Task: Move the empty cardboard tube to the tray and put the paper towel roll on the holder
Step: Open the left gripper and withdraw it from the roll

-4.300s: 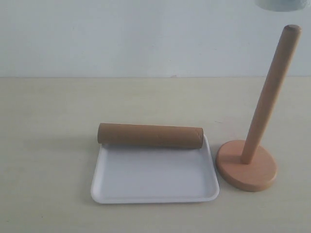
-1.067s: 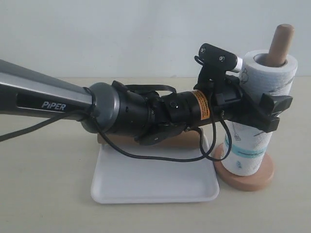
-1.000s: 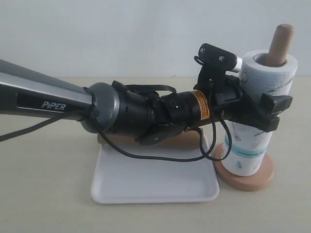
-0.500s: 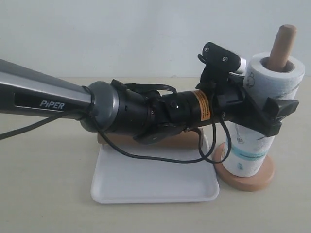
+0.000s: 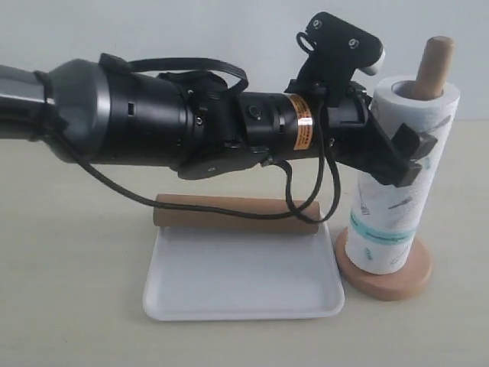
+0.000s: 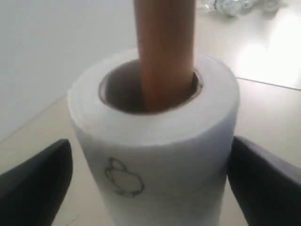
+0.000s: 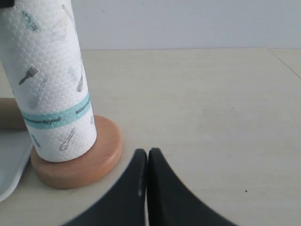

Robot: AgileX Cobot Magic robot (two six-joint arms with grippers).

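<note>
On the table (image 5: 76, 306): pale beige top, everything sits on it, plain white wall behind.
Left arm (image 5: 137, 122): big black thing coming in from the left of the exterior view, stretched across above the tray to the roll, cable looping under it.
Tray (image 5: 244, 287): white, flat, front-centre, just left of the holder's base.
Paper towel roll (image 5: 397, 206): already on the holder, standing on the disc base with the pole poking out of its core; teal band down low.
Holder (image 5: 397, 284): wooden, right of the tray, pole leaning a touch in the exterior view.
Empty cardboard tube (image 5: 229, 212): lying on its side along the tray's far edge, under the arm, well away from both tools.
Left tool (image 6: 150, 183): released, jaws spread wide with the roll's upper half between them; fingers (image 6: 35, 183) sit just beside the paper on each side, can't tell if they graze it.
Right tool (image 7: 147, 155): clenched on nothing, high over bare table near the holder's base, apart from it.
</note>
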